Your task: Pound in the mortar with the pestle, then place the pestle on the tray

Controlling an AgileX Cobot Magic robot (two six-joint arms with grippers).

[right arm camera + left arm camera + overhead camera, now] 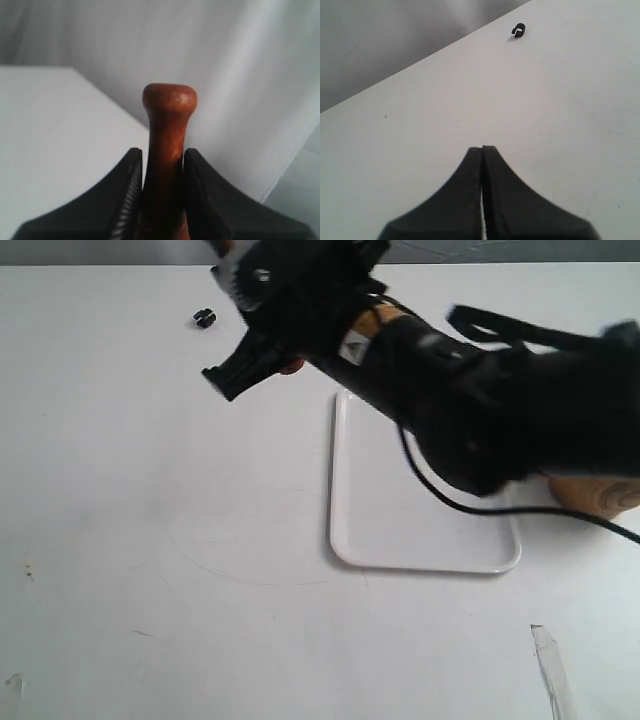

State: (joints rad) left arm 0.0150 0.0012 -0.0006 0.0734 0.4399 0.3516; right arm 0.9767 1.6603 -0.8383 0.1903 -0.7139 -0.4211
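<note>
Counter (150, 540): white, mostly bare on its left half.
Black clip (204, 317): small, near the far edge, left of the middle, apart from everything else.
Left gripper (482, 149): fingers pressed together tip to tip with nothing between them, over bare counter; the clip lies well ahead of it.
Right gripper (162, 156): reached across toward the far edge, left of the tray's far left corner. Its fingers (131, 170) are parted only by the handle's thickness and clamped on it.
Pestle (169, 115): the handle sits between the two fingers, one on each side. Its long axis runs in line with them. The round knob sticks out past the fingertips; the thick end is hidden.
Tray (430, 540): flat on the counter, right of the middle, with the right arm (480, 410) crossing over its far part.
Mortar (600, 492): toward the right edge, just beside the tray's far right corner, mostly hidden by the arm.
</note>
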